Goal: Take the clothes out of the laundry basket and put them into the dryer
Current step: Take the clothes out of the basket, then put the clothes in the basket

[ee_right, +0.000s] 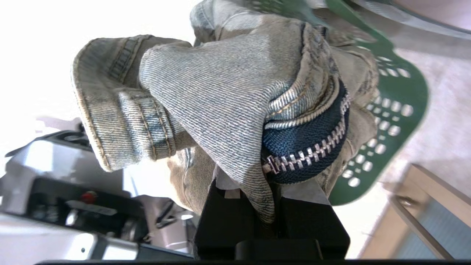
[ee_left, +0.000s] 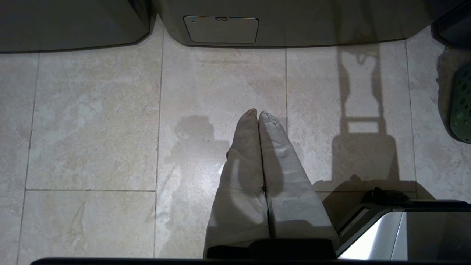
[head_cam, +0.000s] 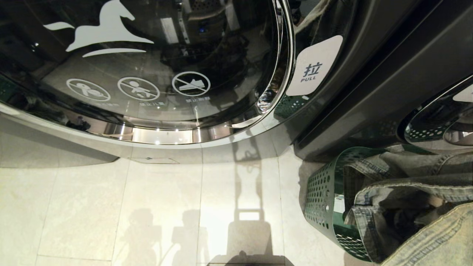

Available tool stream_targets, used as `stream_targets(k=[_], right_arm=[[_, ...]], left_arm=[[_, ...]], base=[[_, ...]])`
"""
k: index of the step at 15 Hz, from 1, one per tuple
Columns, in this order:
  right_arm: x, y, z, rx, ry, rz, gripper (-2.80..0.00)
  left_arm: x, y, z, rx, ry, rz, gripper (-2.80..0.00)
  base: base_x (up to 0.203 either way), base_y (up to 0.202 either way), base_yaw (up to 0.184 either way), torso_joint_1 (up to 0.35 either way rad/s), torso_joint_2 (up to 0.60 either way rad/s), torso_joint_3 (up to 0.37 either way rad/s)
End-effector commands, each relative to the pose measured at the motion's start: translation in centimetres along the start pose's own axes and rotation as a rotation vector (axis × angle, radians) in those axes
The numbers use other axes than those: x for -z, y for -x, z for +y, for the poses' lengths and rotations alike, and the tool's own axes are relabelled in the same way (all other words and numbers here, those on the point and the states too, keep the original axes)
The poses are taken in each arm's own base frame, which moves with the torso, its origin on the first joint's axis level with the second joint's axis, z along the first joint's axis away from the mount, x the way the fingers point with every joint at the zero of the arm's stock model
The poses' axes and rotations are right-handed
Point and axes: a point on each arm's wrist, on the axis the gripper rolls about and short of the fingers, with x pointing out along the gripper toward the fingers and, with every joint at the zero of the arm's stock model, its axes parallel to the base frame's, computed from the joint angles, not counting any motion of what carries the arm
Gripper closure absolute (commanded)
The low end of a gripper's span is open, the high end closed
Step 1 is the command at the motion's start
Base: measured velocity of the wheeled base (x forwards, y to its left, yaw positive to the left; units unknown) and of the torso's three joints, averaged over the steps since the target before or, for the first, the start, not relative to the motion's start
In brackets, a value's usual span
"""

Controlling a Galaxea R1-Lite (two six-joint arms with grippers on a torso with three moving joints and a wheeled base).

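The green laundry basket [head_cam: 321, 192] with holed walls stands on the floor at the right, in front of the dark dryer front [head_cam: 369, 92]. Faded denim clothes [head_cam: 414, 184] fill it and spill over its rim. In the right wrist view my right gripper [ee_right: 266, 187] is shut on a fold of denim [ee_right: 220, 95] beside a metal zipper [ee_right: 312, 147], with the basket [ee_right: 397, 106] behind it. This gripper does not show in the head view. My left gripper [ee_left: 257, 112] hangs shut and empty over the floor tiles.
The dryer's round glass door [head_cam: 147, 74], with a chrome rim and a white PULL label [head_cam: 314, 66], fills the upper left. A second round door [head_cam: 439, 122] sits at the far right. Pale floor tiles [head_cam: 147, 214] lie in front. Part of my base [ee_left: 397, 228] is under the left arm.
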Motion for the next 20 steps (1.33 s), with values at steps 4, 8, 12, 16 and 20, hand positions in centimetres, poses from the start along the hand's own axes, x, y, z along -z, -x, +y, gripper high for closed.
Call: stream_targets(k=[4, 8, 12, 16, 20], right_arm=[[0.0, -0.2, 0.1, -0.043, -0.038, 0.014, 0.0], [0.2, -0.3, 0.1, -0.033, -0.065, 0.059, 0.0], [0.3, -1.7, 0.0, -0.033, -0.186, 0.137, 0.0], [0.3, -2.5, -0.2, 0.016, -0.267, 0.201, 0.0], [0.3, -2.0, -0.3, 0.065, -0.266, 0.212, 0.0]], left_arm=[[0.0, 0.0, 0.0, 0.0, 0.0, 0.002, 0.0], [0.0, 0.0, 0.0, -0.001, 0.004, 0.0, 0.0], [0.0, 0.0, 0.0, -0.001, 0.006, 0.0, 0.0], [0.0, 0.0, 0.0, -0.001, 0.006, 0.0, 0.0], [0.0, 0.0, 0.0, -0.001, 0.007, 0.001, 0.0]], base=[[0.0, 0.0, 0.0, 0.0, 0.0, 0.0], [0.0, 0.0, 0.0, 0.002, 0.0, 0.008], [0.0, 0.0, 0.0, 0.002, 0.0, 0.149], [0.0, 0.0, 0.0, 0.004, 0.0, 0.201], [0.0, 0.0, 0.0, 0.001, 0.0, 0.21]])
